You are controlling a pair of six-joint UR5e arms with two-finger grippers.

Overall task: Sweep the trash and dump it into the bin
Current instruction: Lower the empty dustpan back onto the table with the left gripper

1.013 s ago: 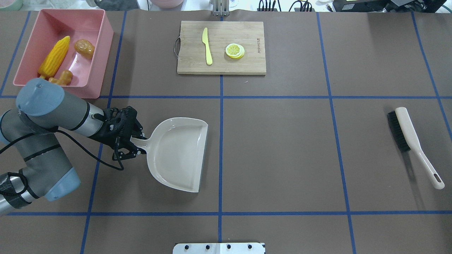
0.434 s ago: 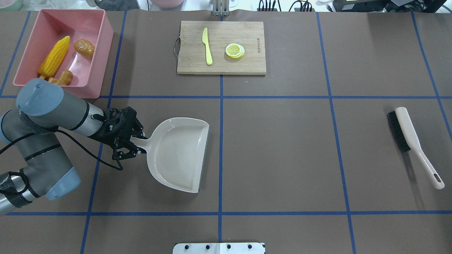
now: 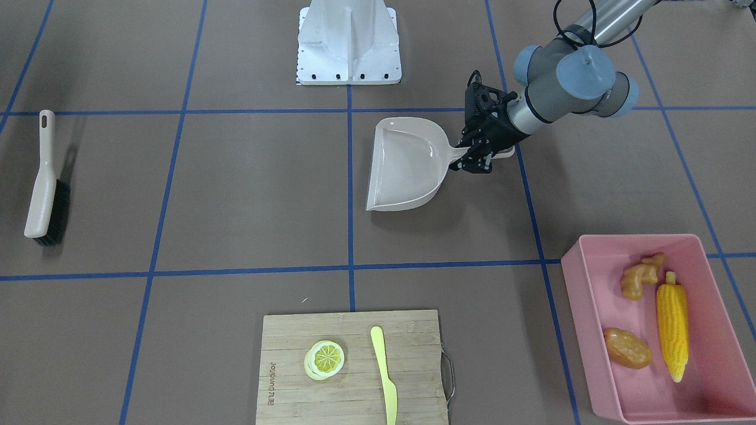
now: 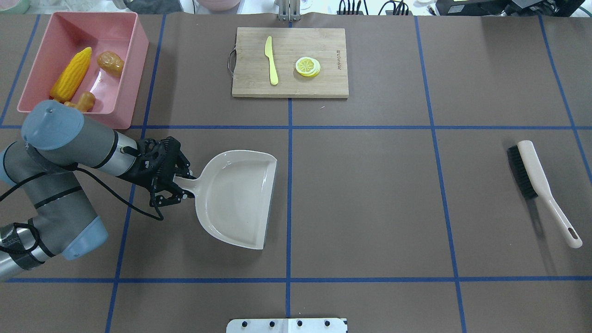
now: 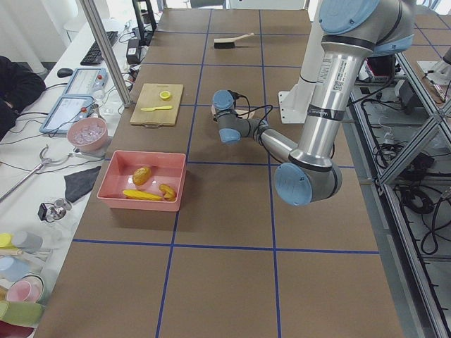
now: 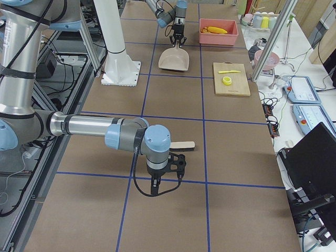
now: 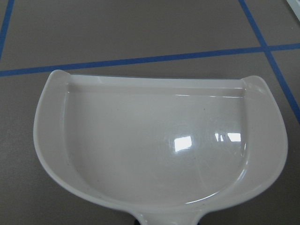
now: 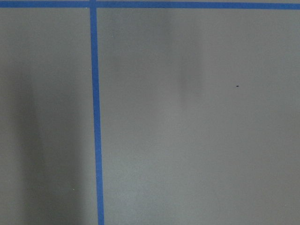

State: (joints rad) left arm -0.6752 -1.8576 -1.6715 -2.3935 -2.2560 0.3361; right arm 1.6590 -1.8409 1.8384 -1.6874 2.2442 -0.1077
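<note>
- Trash: none of it is in your hands. The corn cob (image 4: 71,74), the potato (image 4: 110,63) and the ginger root (image 4: 83,100) all lie on the floor of the bin (image 4: 142,44).
- Your left gripper (image 4: 182,187) is clamped across the thin handle of the dustpan (image 4: 236,199), right where the handle meets the pan.
- That is probably the best hold. The pan looks like stiff, glossy, light plastic, so a hold at the neck keeps it from swinging, though the slick handle could twist between the fingers.
- The left wrist view shows the pan bare and shiny, with its open lip pointing away from the arm.
- You cannot tell whether the pan sits on the surface (image 4: 370,208) or just above it.
- The bin stands near the left arm, at the far left corner. Its tall, smooth walls look rigid.
- The toys look hard, hollow and light. The cob and potato are rounded and would likely roll, and the knobbly root less so.
- The brush (image 4: 532,171) lies flat, well apart, on the right side of the surface.
- Your right gripper (image 6: 166,176) hangs over bare surface holding nothing you can see, and its jaws stand wide open.
- Judged from this, the dumping looks done.
</note>
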